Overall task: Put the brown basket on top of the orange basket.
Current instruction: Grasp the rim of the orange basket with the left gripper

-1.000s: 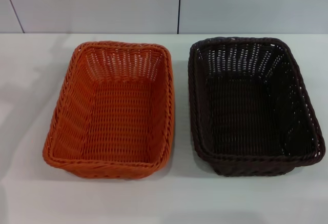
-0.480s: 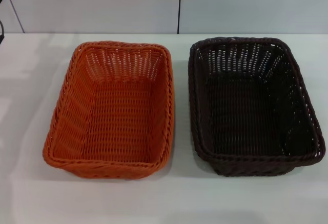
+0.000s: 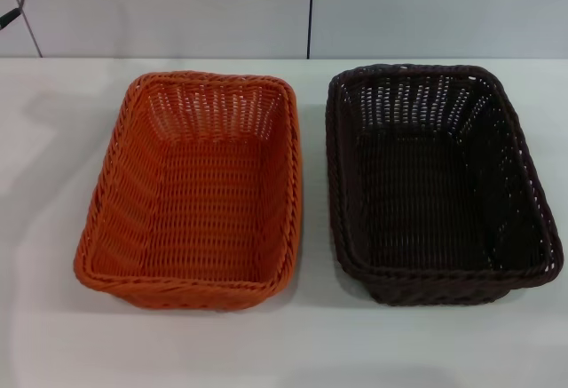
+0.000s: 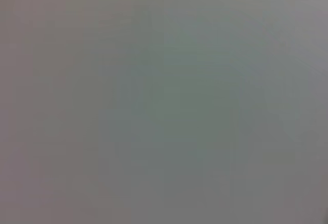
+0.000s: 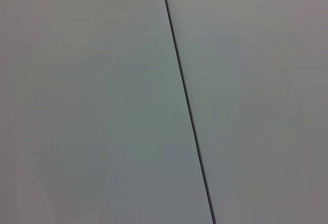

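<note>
The orange basket [image 3: 202, 200] stands empty on the left half of the white table [image 3: 284, 348] in the head view. The brown basket [image 3: 428, 194], very dark and the same size, stands empty to its right, a narrow gap between their rims. Both rest flat on the table, long sides running away from me. A small part of my left arm [image 3: 7, 2] shows at the top left corner, far from both baskets. Neither gripper shows in any view. The left wrist view holds only a blank grey surface.
A pale wall with a dark vertical seam [image 3: 311, 11] rises behind the table. The right wrist view shows only this kind of wall panel and a seam [image 5: 187, 101]. Bare table lies in front of and beside the baskets.
A part of my left arm has come into the top left corner of the head view. The baskets have not moved.
</note>
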`<state>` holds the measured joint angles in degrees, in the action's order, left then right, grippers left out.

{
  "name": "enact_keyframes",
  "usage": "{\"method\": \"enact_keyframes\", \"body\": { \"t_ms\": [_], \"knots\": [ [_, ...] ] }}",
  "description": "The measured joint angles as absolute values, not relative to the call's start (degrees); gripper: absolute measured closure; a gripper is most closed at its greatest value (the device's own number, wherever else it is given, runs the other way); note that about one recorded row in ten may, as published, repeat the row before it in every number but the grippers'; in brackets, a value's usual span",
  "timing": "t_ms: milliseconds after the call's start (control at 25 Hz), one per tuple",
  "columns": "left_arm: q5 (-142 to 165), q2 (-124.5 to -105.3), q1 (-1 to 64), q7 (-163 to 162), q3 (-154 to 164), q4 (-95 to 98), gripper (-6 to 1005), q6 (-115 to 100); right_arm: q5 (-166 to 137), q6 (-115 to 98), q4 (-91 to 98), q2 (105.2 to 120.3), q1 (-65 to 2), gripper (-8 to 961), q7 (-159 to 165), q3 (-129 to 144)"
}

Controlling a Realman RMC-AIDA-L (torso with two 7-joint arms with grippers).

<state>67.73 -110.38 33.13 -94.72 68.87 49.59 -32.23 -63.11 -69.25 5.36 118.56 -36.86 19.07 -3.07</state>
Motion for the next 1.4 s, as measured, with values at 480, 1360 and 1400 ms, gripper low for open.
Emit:
{"method": "enact_keyframes", "body": {
  "t_ms": [480,1360,1400],
  "knots": [
    [118.0,-108.7,39.9,-131.7,59.3,59.3,200,-57.0,-63.1,-69.0,5.3,118.56,-36.9,461,19.1,-3.1],
    [158.8,-118.03,39.2,-156.0,56.6,70.7,217,-79.4,-61.9,-69.1,7.2,118.37,-36.6,461,19.0,-4.0],
    [158.8,-118.07,38.6,-156.2,56.6,70.7,221,-79.5,-61.9,-69.1,7.2,118.34,-36.7,461,19.0,-4.0]
  ]
}}
